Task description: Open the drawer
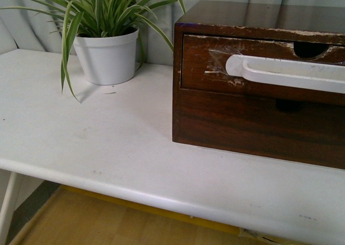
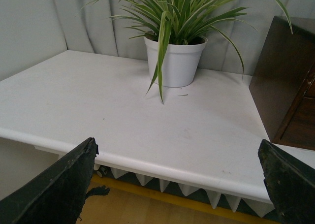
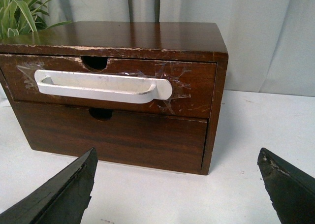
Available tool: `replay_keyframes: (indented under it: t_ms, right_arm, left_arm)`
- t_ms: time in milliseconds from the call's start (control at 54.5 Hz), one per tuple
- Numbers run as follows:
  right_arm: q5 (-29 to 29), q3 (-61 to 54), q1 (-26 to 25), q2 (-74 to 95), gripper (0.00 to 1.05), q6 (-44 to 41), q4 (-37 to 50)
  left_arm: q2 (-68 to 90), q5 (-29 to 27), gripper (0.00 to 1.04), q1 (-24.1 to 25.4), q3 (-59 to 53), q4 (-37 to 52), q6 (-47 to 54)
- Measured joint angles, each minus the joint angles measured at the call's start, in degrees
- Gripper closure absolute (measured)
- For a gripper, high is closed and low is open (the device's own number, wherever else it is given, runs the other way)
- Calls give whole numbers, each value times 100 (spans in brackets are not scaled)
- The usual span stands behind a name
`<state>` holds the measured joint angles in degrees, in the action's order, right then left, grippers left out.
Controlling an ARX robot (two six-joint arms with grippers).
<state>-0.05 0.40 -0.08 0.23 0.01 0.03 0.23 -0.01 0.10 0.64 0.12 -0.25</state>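
Facing drawer [image 3: 110,86], right pincer [image 3: 177,152] spread wide, well apart

Dark brown grained drawer [image 3: 133,66], white handle [image 3: 101,88], white pot [image 1: 108,59], green-and-cream striped leaves [image 1: 102,8], white table [image 1: 108,142], perhaps yellowish floor [image 1: 108,223].

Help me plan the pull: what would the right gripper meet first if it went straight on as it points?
The right gripper would probably meet the lower drawer front, below the handle; depth is unclear.
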Motion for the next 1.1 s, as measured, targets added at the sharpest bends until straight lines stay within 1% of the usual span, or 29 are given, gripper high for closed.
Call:
replay_keyframes:
  t_ms: [1102]
  right_arm:
    - [0, 0, 0, 0, 9, 0, 0]
  left_arm:
    - [0, 0, 6, 0, 0, 0, -2]
